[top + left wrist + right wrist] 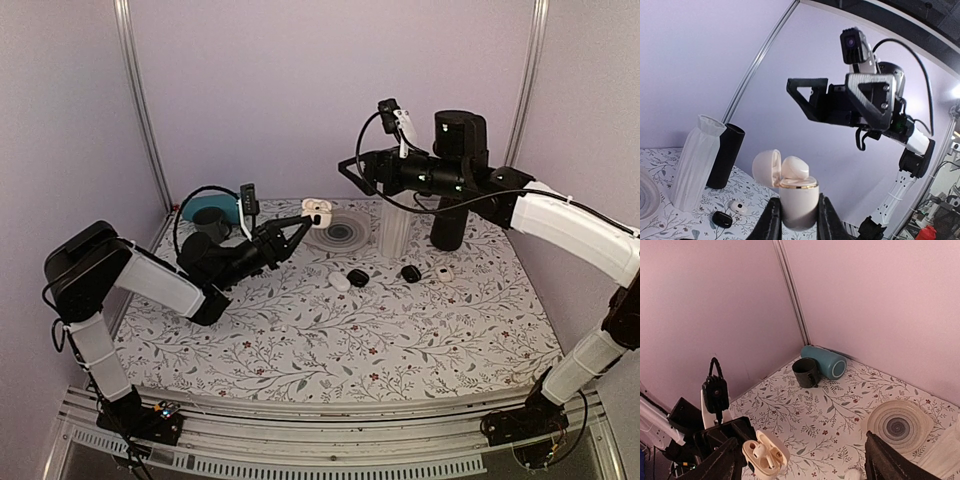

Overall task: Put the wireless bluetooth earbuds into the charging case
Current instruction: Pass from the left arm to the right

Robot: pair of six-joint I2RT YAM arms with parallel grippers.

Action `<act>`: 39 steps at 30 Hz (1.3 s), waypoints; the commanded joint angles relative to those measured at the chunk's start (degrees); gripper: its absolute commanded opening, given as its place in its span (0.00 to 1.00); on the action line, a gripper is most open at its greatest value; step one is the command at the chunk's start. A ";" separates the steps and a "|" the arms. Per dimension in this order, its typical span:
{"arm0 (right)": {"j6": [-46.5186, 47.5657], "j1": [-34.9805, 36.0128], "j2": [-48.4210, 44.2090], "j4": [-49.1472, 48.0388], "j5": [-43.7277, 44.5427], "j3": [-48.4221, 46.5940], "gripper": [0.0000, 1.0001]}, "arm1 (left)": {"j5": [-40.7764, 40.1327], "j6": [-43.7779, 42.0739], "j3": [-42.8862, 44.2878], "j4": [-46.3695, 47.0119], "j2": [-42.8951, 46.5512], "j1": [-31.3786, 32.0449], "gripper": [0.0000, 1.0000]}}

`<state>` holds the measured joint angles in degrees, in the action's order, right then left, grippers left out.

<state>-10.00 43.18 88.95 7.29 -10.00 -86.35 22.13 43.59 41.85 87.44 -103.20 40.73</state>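
My left gripper (302, 222) is shut on the white charging case (316, 210) and holds it upright above the table, lid open. In the left wrist view the fingers (771, 220) clamp the case body (799, 202), and one white earbud (796, 169) shows in it beside the lid (765, 167). The right wrist view shows the case (771, 460) with an earbud (759, 452) in each well. My right gripper (352, 172) is wide open and empty, hanging above and right of the case.
A white oval pod (339, 282), two black pods (358, 277) (410, 272) and a small white piece with a dark spot (444, 272) lie mid-table. A ribbed white vase (393, 232), black cylinder (447, 232), plate (338, 234), dark mug (210, 220) and blue tumbler (228, 208) stand behind.
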 commanded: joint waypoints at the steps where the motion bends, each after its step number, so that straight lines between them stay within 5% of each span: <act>1: -5.05 -2.02 -4.59 -13.71 -16.01 10.19 0.83 | 2.02 0.71 0.11 16.97 3.03 -0.74 0.00; 12: -11.16 -2.15 -2.92 -31.08 -27.99 19.51 0.71 | 3.36 2.58 3.36 16.94 5.61 -0.75 0.00; 39: -20.63 -1.96 5.06 -41.40 -34.12 15.04 0.43 | 3.45 3.48 6.70 16.87 3.83 0.31 0.00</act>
<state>-29.50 40.93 93.19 -30.57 -43.05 -68.40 25.06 46.78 46.96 87.50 -98.80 40.64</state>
